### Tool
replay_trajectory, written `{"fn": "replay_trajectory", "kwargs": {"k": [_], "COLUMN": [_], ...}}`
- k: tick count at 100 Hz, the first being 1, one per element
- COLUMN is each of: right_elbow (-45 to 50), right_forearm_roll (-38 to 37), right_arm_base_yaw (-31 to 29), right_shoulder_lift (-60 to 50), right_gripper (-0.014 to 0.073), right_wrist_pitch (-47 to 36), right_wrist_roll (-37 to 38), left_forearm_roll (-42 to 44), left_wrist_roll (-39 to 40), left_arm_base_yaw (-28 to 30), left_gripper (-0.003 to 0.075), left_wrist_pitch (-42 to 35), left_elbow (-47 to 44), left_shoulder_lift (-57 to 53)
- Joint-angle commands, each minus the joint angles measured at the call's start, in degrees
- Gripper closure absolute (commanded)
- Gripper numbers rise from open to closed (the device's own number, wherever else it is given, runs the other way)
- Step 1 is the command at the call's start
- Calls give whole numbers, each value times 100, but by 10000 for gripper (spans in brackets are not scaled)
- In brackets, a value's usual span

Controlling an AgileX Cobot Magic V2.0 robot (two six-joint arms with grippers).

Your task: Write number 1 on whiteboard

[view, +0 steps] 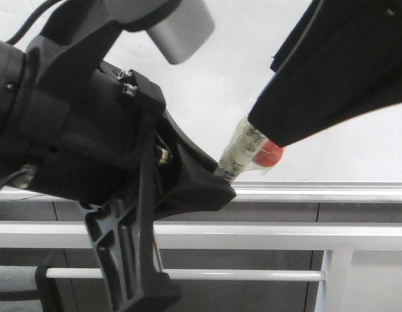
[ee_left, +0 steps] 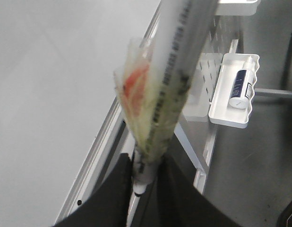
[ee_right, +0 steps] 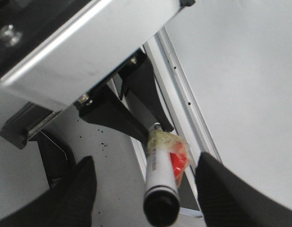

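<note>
My left gripper point(ee_left: 145, 189) is shut on the lower end of a white marker pen point(ee_left: 172, 80) that has yellowish tape and a red piece point(ee_left: 135, 82) wrapped round it. In the front view the left gripper point(view: 214, 187) holds the pen point(view: 242, 151) slanting up to my right gripper point(view: 279, 127). In the right wrist view the right gripper point(ee_right: 148, 189) is open, its fingers point(ee_right: 82, 189) wide on either side of the pen's black cap point(ee_right: 160, 209), not touching it. The whiteboard point(view: 253, 78) lies behind. No black stroke of the number 1 shows on it.
A silver rail point(view: 331, 190) runs along the board's lower edge, with white bars point(view: 266, 235) and grey panels below. A white tray point(ee_left: 220, 116) holds a small bottle point(ee_left: 241, 87). The left arm's silver housing point(ee_right: 89, 42) hangs close over the right wrist view.
</note>
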State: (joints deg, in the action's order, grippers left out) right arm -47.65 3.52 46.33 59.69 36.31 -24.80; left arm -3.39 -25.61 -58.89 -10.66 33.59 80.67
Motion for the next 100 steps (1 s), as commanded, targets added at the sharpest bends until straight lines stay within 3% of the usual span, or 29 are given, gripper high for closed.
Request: {"fn": "replay_trajectory", "kwargs": {"k": [1, 16, 31, 49, 67, 74, 100], "right_elbow": [-213, -213, -213, -213, -246, -356, -518], "right_forearm_roll": [-42, -42, -42, -46, -22, -22, -292], "right_arm_base_yaw": [9, 9, 9, 9, 9, 9, 9], "right_shoulder_lift": [-59, -59, -59, -59, -59, -59, -505], "right_gripper": [253, 377, 666, 660, 660, 660, 657], "right_wrist_pitch": [-365, -258, -147, -132, -2, 177, 86], "right_wrist_roll": [-64, -54, -54, -54, 132, 143, 323], "left_forearm_roll": [-1, -1, -1, -1, -15, -39, -434], "left_wrist_roll": [7, 7, 7, 7, 7, 7, 122], "left_arm_base_yaw": [-33, -33, -33, -33, -33, -33, -33], "left_gripper": [741, 741, 736, 647, 367, 300, 279], "left_wrist_pitch": [-360, -439, -497, -460, -445, -387, 757], "left_elbow": [165, 165, 165, 165, 165, 165, 153], "left_shoulder_lift": [-193, -193, -193, -215, -398, -518, -1160]}}
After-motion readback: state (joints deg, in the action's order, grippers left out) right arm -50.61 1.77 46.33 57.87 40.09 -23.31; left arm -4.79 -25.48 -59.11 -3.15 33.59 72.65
